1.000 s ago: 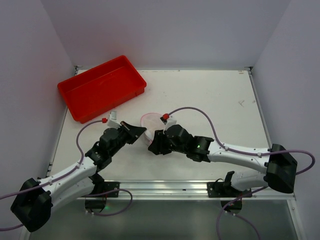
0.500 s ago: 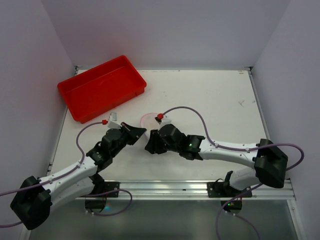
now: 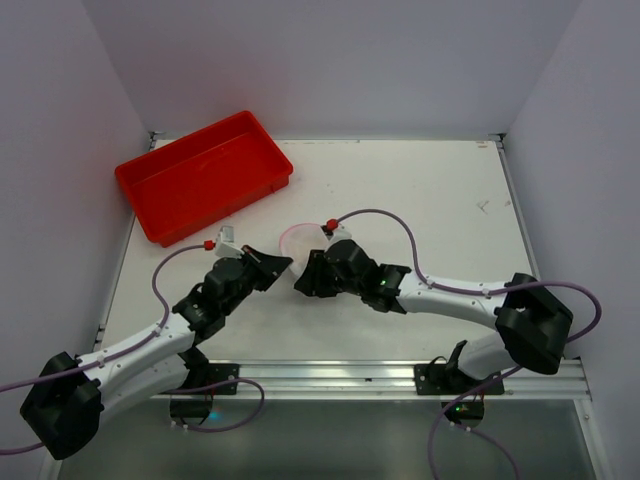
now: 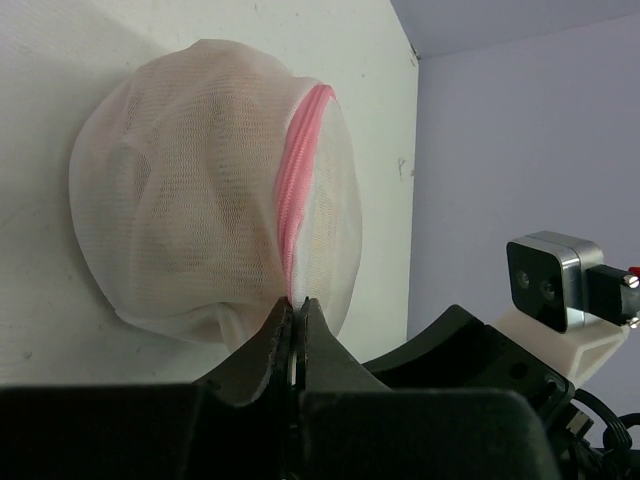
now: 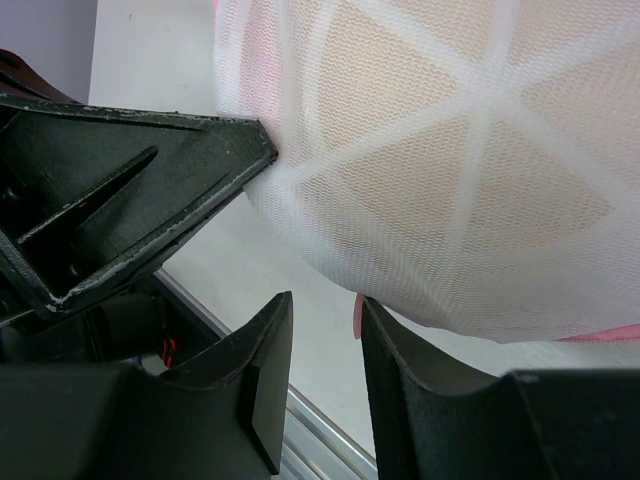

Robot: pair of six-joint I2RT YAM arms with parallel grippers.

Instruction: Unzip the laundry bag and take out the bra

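OK, laundry bag [image 3: 298,238] sits mid-table, near-right of the red tray [image 3: 200,180], peach bra [image 4: 170,200] visible through the mesh. Its edge by the pink zipper [image 4: 300,160] is clamped in the left gripper [image 4: 295,325]; right gripper [image 5: 325,340] has jaws apart at a pink tab [image 5: 357,315]. Light and floppy, so probably take the tab, not the mesh.

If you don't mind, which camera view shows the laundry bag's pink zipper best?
The left wrist view: the pink zipper runs plainly down the laundry bag to the left end effector pinching it. The right wrist view catches only pink scraps at the bag's edge; the top view shows just a faint pink rim.
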